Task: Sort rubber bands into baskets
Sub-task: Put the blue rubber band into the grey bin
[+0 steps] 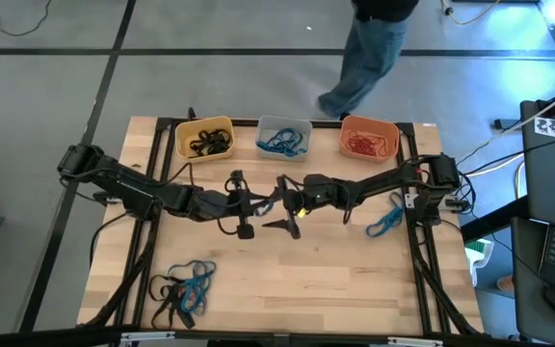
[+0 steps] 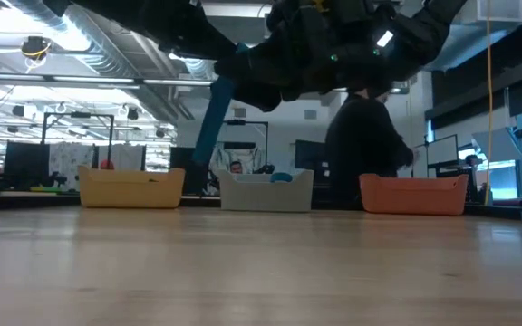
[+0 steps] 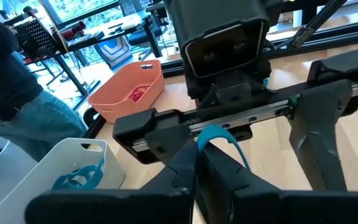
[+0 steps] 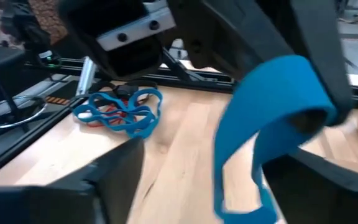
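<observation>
Blue rubber band (image 3: 219, 138) pinched mid-air btwn two grippers above table centre, apparently a handover. Left gripper (image 3: 199, 167) clamped together on band, fingers nearly touching; right gripper (image 1: 288, 204) facing it w/ fingers spread wide, the loop hanging between them. Held high, prob. to clear the baskets: yellow (image 1: 203, 138) w/ black bands, pale grey (image 1: 284, 138) w/ blue, orange (image 1: 368, 138) w/ red. Unsorted piles left near front-left corner (image 1: 183, 286) and by right edge (image 1: 385, 222). Person (image 1: 374, 48) standing behind table.

Rubber bands: black in yellow basket (image 1: 204, 139), blue in grey basket (image 1: 283, 138), red-orange in orange basket (image 1: 369, 139); mixed heap (image 1: 186, 286) at table's near-left; blue bunch (image 1: 386, 221) at right.
</observation>
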